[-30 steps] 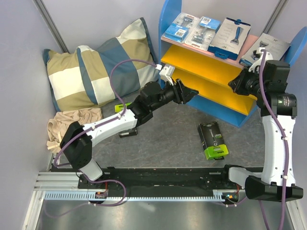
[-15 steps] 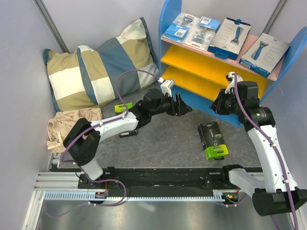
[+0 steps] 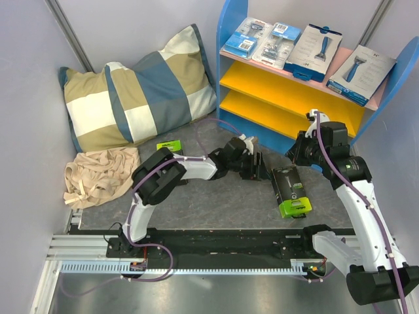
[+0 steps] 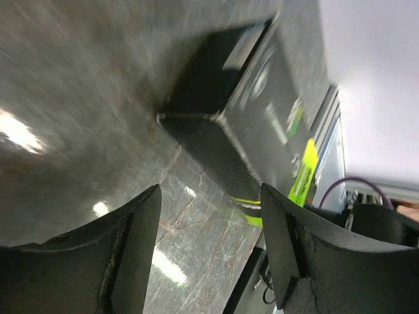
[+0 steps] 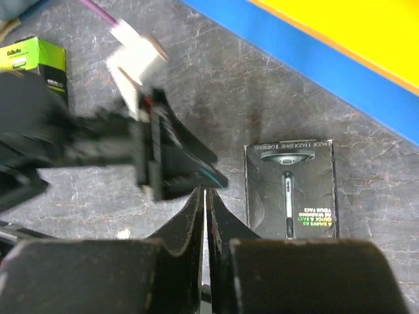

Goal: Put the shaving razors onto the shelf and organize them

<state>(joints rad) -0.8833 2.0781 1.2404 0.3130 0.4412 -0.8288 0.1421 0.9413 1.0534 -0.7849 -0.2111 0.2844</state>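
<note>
Left gripper (image 3: 256, 167) hangs low over the grey table (image 3: 216, 203), jaws apart and holding nothing, just left of a black-and-green box (image 3: 290, 190) lying flat in front of the shelf (image 3: 230, 26). From the left wrist, that box (image 4: 262, 111) fills the gap ahead of the spread fingers (image 4: 141, 229), apart from them. Right gripper (image 3: 296, 150) hovers above the box's far end, pinched tight with nothing between its fingers (image 5: 195, 216). On the shelf's pink top board sit two blister packs (image 3: 239, 36) at the left and two white boxes (image 3: 315, 47) to their right. A second green box (image 3: 169, 145) rests on the table near the pillow (image 3: 137, 91), with a crumpled cloth (image 3: 98, 176) nearby.
</note>
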